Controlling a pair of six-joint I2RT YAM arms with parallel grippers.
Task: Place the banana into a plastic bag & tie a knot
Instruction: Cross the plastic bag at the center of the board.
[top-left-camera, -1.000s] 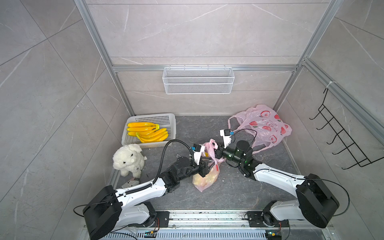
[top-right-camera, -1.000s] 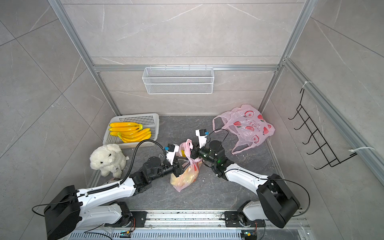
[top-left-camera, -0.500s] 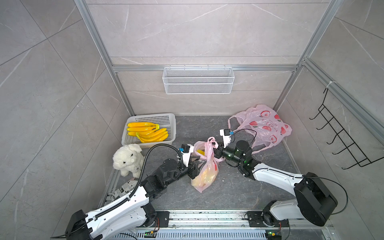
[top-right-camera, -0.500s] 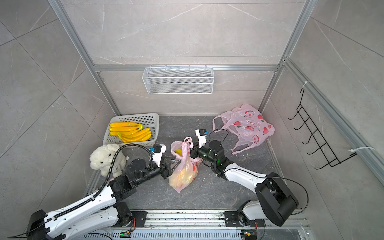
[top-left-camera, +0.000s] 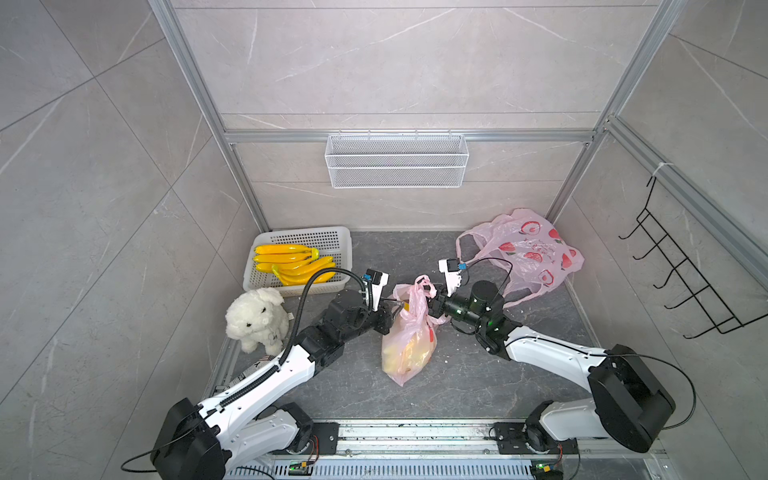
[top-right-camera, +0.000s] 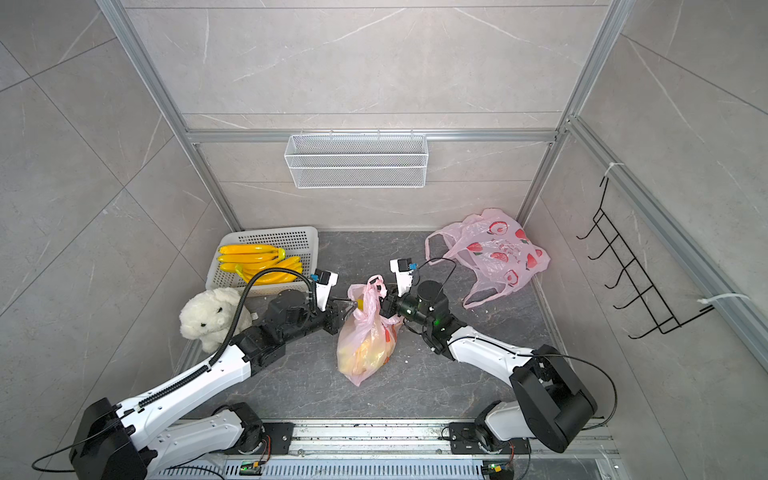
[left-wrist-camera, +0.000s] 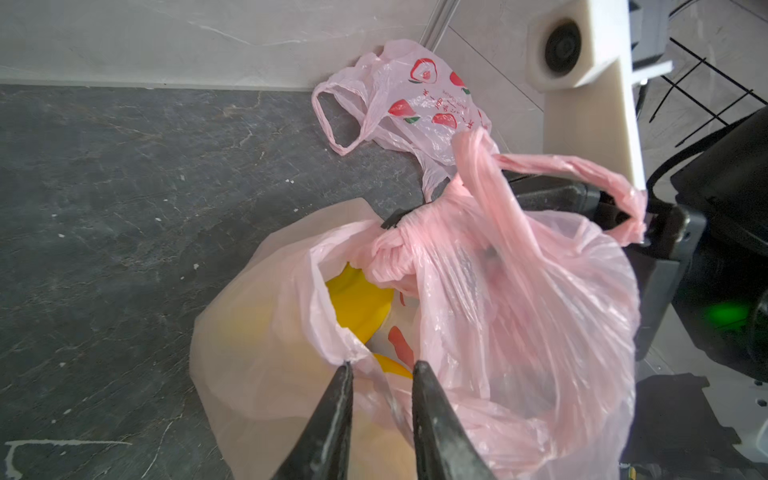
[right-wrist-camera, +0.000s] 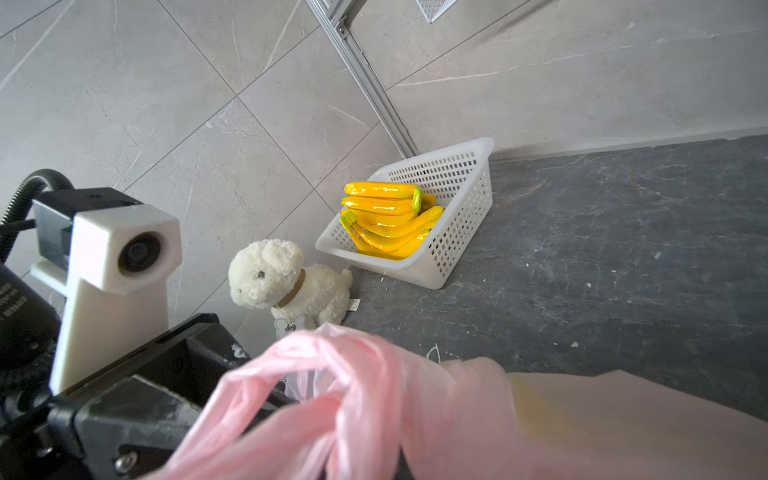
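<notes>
A pink plastic bag (top-left-camera: 409, 345) (top-right-camera: 365, 345) stands mid-floor between both arms, with the yellow banana (left-wrist-camera: 357, 299) showing through its open mouth. My left gripper (left-wrist-camera: 382, 365) (top-left-camera: 397, 303) is at the bag's mouth, jaws narrowly open, with the bag's rim at one fingertip and thin film between them. My right gripper (top-left-camera: 430, 299) (top-right-camera: 384, 305) is on the other side, shut on the bag's twisted handle (left-wrist-camera: 415, 216). The second handle loops over its fingers (left-wrist-camera: 552, 195). In the right wrist view the bag (right-wrist-camera: 374, 395) hides that gripper's jaws.
A white basket (top-left-camera: 340, 249) with more bananas (top-left-camera: 291, 262) sits at the back left, and a plush dog (top-left-camera: 255, 318) stands in front of it. A second strawberry-print bag (top-left-camera: 528, 253) lies at the back right. A wire shelf (top-left-camera: 397, 162) and hook rack (top-left-camera: 681, 286) hang on the walls.
My left arm drew back to the left, then came in again to the bag's mouth with its jaws narrower. The bag now stands a bit more upright. The right arm has barely moved.
</notes>
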